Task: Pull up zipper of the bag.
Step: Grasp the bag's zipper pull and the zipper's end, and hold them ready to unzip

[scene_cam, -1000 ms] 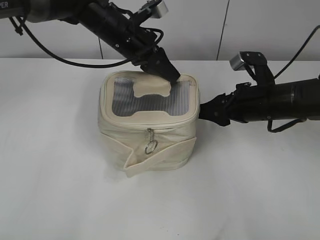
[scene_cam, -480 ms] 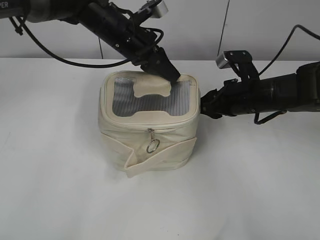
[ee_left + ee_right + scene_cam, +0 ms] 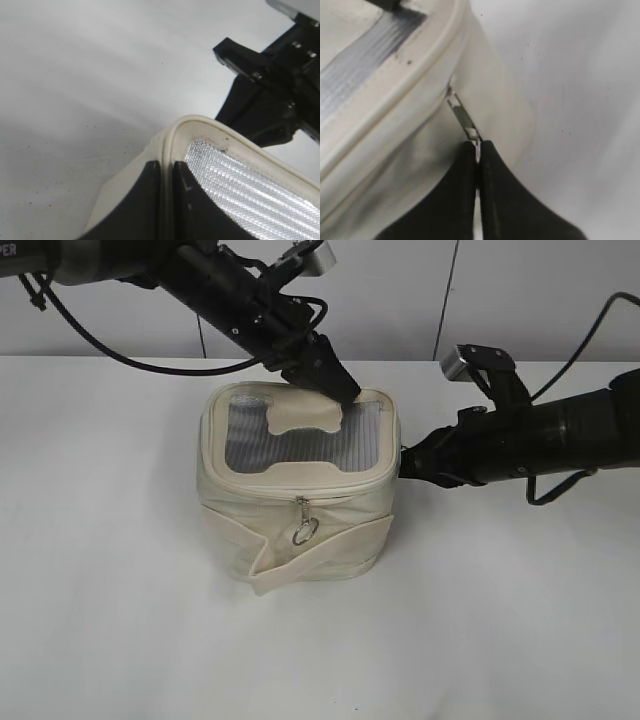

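Exterior view: the white table point(image 3: 120, 620) fills most of the frame, and the bag point(image 3: 296, 490) stands a little left of its middle, nearer the far edge than the near one. At the far left corner of the frame, white letters on the left arm read "PER", cut off by the picture's edge; no other writing can be read. The bag's flat top shows a grey mesh window point(image 3: 300, 445) around a cream patch. A loose cream strap point(image 3: 320, 552) wraps its lower front. The left gripper point(image 3: 340, 388) reaches down from the far left to the bag's far rim; in the left wrist view its two dark fingers point(image 3: 142, 200) are clamped on that raised cream rim, one on each side. The right gripper point(image 3: 405, 464) comes in from the right edge to the bag's right side; in the right wrist view its fingers are pressed together on a small silver pull point(image 3: 465, 120) hanging from the zipper point(image 3: 300, 495). A second slider with a ring pull point(image 3: 304, 530) hangs at the bag's front.
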Controlling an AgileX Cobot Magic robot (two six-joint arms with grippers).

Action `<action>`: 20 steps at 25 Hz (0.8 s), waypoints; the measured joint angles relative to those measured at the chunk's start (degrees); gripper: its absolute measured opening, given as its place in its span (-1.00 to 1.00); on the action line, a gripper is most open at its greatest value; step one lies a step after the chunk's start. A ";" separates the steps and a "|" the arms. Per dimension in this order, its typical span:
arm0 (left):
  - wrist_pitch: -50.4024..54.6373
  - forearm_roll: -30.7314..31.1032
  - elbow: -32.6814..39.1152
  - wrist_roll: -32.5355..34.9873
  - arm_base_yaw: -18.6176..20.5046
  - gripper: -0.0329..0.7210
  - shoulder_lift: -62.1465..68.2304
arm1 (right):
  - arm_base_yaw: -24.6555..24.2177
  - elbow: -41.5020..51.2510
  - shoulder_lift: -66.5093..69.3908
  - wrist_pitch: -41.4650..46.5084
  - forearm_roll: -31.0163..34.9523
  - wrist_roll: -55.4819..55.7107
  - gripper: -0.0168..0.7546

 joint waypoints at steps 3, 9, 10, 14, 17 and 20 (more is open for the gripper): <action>-0.39 0.43 0.00 -0.91 -0.11 -0.79 -0.17 | 0.00 5.08 -5.14 -2.69 -0.31 0.82 -0.93; -1.09 1.00 0.00 -3.93 -0.36 -0.79 -0.28 | 0.00 14.36 -15.18 -2.69 0.15 2.26 -0.93; -1.23 1.10 0.00 -4.73 -0.41 -0.79 -0.34 | 0.00 15.67 -16.49 -1.71 0.04 2.65 -0.93; -2.94 1.92 0.00 -8.97 -0.82 -0.79 -0.53 | 0.00 19.36 -19.91 2.04 -1.71 5.38 -0.93; -5.14 2.89 0.00 -11.35 -1.54 -0.79 -0.78 | 0.86 20.27 -20.44 6.47 -2.36 7.03 -0.93; -7.19 3.61 0.00 -12.37 -2.61 -0.79 -0.84 | 5.94 20.06 -20.44 6.13 -0.43 7.70 -0.93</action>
